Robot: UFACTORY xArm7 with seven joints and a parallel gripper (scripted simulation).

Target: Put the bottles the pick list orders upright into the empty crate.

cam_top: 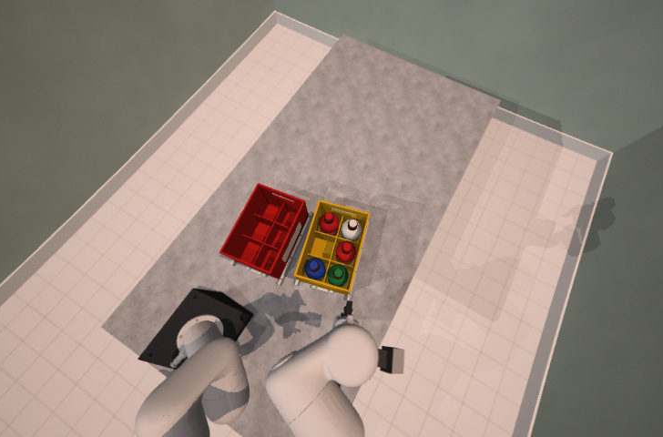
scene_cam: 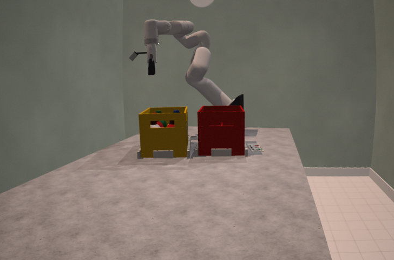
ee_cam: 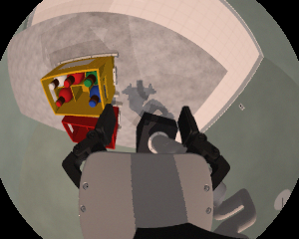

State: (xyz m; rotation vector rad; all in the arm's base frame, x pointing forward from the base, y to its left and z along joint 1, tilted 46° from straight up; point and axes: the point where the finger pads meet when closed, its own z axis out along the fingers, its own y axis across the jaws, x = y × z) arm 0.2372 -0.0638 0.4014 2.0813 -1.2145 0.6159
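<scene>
Above the table [cam_top: 394, 118] [scene_cam: 185, 199] [ee_cam: 154, 55], my gripper [cam_top: 348, 308] [scene_cam: 151, 73] [ee_cam: 147, 113] hangs wide and empty, and descending off-centre among the tightly packed bottles could topple a neighbour.

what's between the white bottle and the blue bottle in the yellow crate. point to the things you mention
Between the white bottle [cam_top: 351, 230] [ee_cam: 53, 85] and the blue bottle [cam_top: 314, 269] [ee_cam: 94, 95] lie crate dividers [cam_top: 335, 238] and an unfilled compartment, seen from the top.

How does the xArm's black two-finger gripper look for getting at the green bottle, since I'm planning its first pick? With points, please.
Probably yes: the black two-finger gripper [cam_top: 348, 303] [scene_cam: 151, 73] [ee_cam: 147, 113] is open, and nothing covers the green bottle [cam_top: 338, 275] [ee_cam: 91, 79], though neighbours crowd it.
</scene>
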